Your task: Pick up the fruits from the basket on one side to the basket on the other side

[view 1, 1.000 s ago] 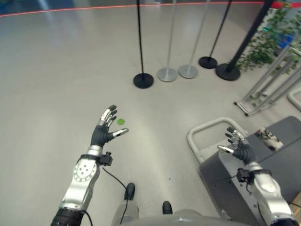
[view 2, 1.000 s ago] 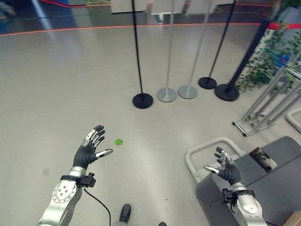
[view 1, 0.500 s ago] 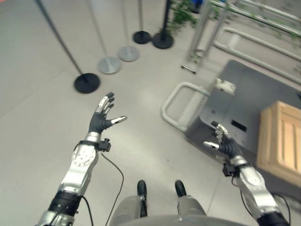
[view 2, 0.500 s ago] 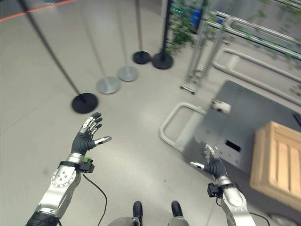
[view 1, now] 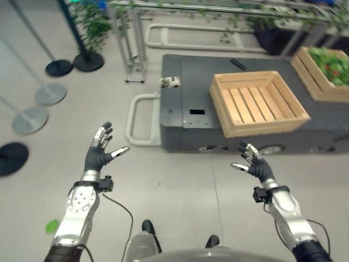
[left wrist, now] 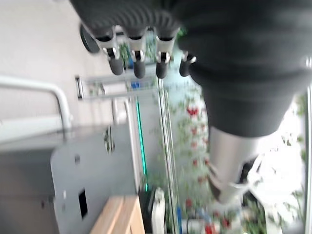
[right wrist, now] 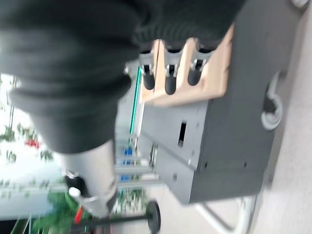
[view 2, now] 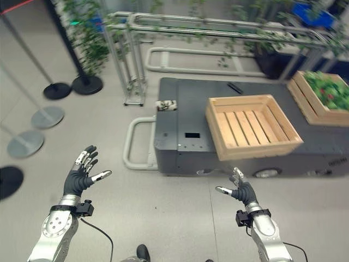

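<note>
An empty slatted wooden crate [view 1: 259, 102] sits on a low dark grey cart [view 1: 191, 117] in front of me. A second wooden box [view 1: 322, 63], holding green leaves and red bits, stands at the far right. I cannot make out any fruit. My left hand [view 1: 99, 155] is raised over the bare floor left of the cart, open, with fingers [left wrist: 139, 66] spread and nothing in it. My right hand [view 1: 255, 166] hovers near the cart's front edge below the crate [right wrist: 214, 78], also open and holding nothing.
The cart's pale tubular handle [view 1: 136, 123] sticks out toward my left hand. Round stanchion bases [view 1: 24, 119] stand on the floor at the left. A metal frame with plants [view 1: 131, 49] rises behind the cart. A small green mark [view 1: 52, 225] lies on the floor.
The camera has swung to the right, so the cart and crate now lie straight ahead and the stanchions have slid to the left. Both hands stay raised and open.
</note>
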